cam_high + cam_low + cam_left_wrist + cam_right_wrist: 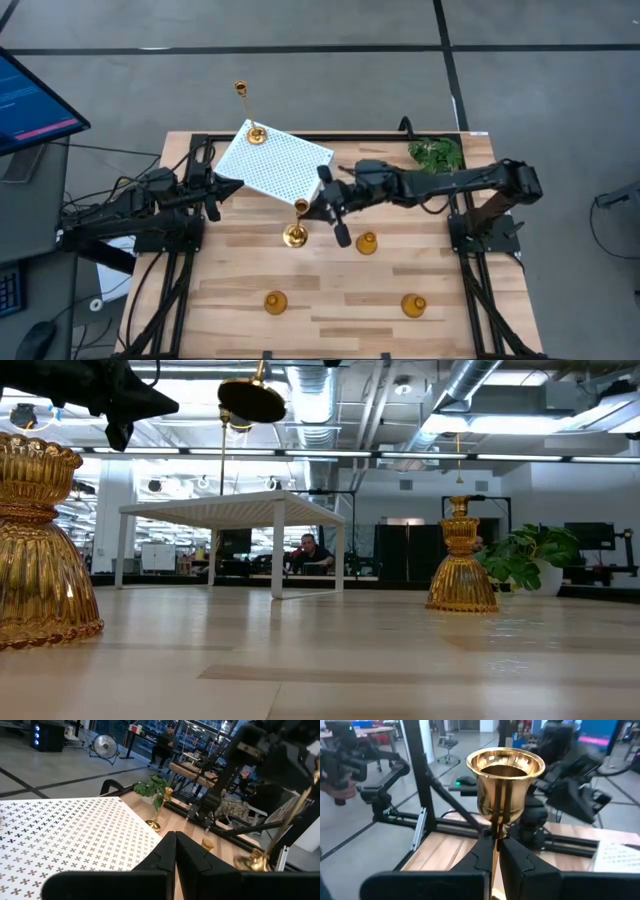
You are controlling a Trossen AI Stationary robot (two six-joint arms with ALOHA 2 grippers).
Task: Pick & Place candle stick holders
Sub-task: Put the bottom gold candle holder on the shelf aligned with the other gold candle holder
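- Wooden table (330, 290), white perforated platform (275, 162) at back.
- Right gripper (327, 207) clamped on tall candle holder (296, 225), lifted.
- Left gripper (212, 190) pinched together, empty, beside platform.

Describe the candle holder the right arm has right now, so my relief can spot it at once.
Start at the white perforated platform. Just off its front corner, the right gripper is shut on a tall gold holder by its thin stem. Another tall one stands on the platform, a third on the table by the plant; the short bell-shaped ones sit untouched on the wood.

Overhead, table-level, 2 wrist cams; shared table (330, 290).
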